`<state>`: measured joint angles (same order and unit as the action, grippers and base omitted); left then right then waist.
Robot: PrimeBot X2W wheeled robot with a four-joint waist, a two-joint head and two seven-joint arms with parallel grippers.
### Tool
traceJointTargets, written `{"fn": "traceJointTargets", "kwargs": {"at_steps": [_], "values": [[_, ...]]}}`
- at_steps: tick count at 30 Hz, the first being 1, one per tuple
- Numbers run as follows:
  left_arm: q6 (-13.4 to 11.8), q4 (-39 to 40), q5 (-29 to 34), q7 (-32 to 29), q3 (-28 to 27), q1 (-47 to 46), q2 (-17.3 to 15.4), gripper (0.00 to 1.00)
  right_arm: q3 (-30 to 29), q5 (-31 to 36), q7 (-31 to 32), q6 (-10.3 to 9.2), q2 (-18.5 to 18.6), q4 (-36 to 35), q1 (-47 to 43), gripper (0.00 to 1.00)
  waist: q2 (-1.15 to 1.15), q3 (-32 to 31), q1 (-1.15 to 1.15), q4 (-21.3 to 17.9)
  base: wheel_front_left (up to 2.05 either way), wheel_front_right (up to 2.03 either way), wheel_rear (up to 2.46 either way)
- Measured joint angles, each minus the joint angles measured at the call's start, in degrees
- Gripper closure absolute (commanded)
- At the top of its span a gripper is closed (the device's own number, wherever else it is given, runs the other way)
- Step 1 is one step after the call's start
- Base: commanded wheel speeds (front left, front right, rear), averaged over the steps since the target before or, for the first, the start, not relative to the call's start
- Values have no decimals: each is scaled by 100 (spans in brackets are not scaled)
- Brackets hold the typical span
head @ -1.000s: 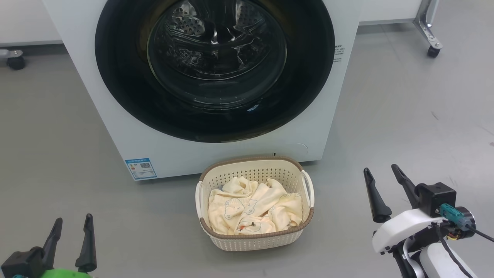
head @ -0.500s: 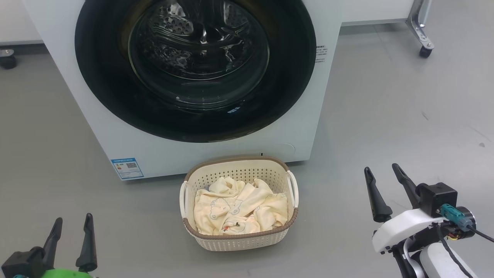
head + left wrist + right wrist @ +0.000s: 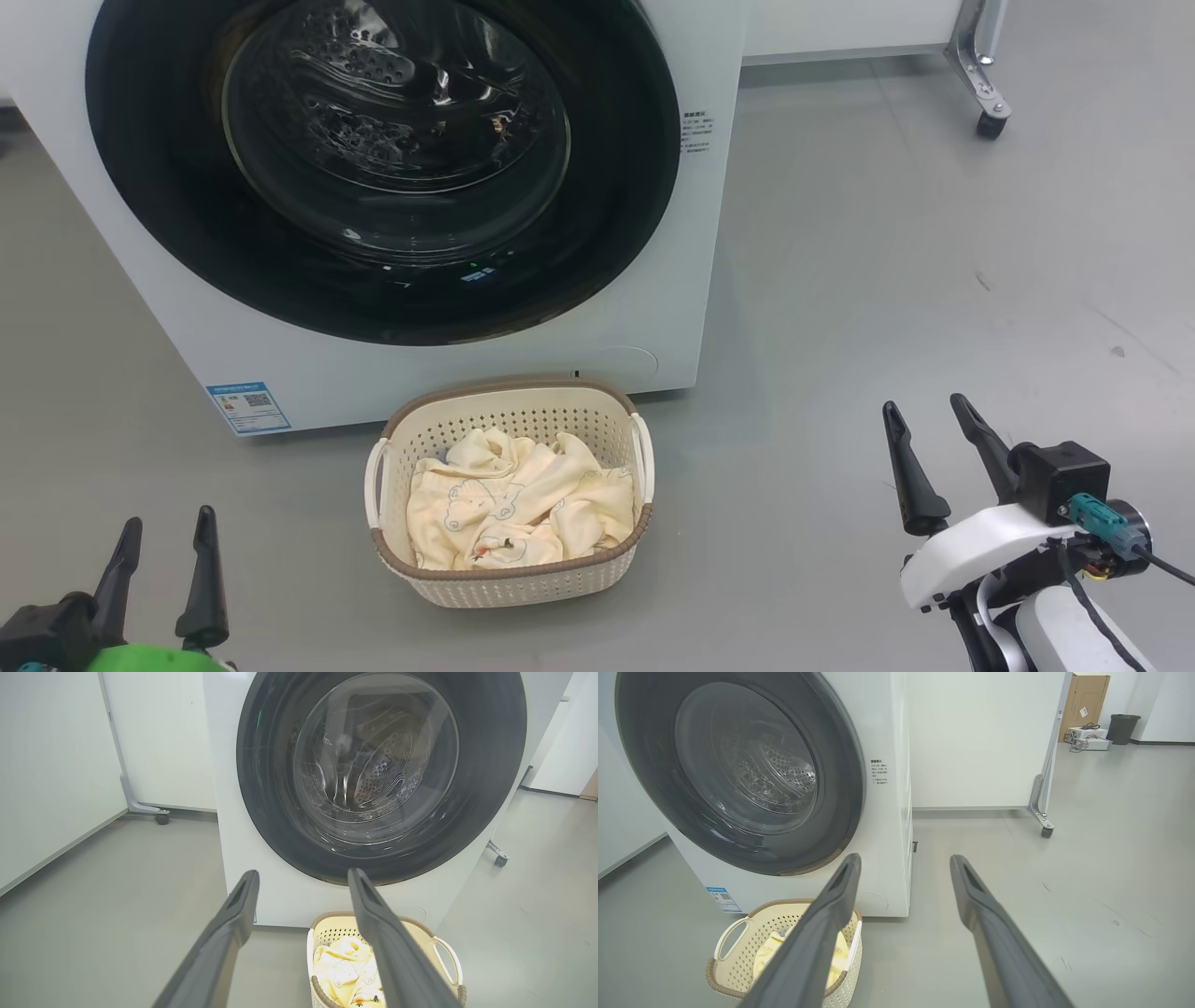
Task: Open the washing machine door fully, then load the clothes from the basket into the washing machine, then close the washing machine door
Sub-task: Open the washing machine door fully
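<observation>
**Head camera swings right; door shut, basket full**

Since a second ago the head camera has turned to the right. The washing machine (image 3: 448,378) and the basket (image 3: 512,385) now sit further left in its view. Neither has shifted on the grey floor (image 3: 840,308), and both arms hold their places.

The left gripper (image 3: 168,518) hovers at the lower left of the head view, its two dark fingers spread apart with nothing between them. The right gripper (image 3: 922,403) hangs at the lower right, fingers likewise apart and empty, well clear of the basket.

Between them, nearer the left one, the basket stands on the floor just in front of the machine. It holds the clothes (image 3: 509,509): crumpled pale yellow garments with outline bears, heaped up to about its brown rim.

Behind it the washing machine door (image 3: 625,168) is shut flush against the white front. The perforated drum (image 3: 373,103) shows through its glass, and reflections keep me from telling whether anything lies inside. A blue label (image 3: 247,408) sits at the machine's lower left corner.
</observation>
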<state>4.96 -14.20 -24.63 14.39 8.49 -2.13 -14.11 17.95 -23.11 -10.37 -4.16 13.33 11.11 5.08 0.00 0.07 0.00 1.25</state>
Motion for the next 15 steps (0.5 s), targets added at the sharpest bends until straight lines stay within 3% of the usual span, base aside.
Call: {"fn": "traceJointTargets", "kwargs": {"at_steps": [15], "values": [[44, 52, 1, 0, -90, 1, 80, 0, -18, -21, -33, -1, -14, 3, -1, 0, 0, 37, 0, 8, 48, 48, -96]]}}
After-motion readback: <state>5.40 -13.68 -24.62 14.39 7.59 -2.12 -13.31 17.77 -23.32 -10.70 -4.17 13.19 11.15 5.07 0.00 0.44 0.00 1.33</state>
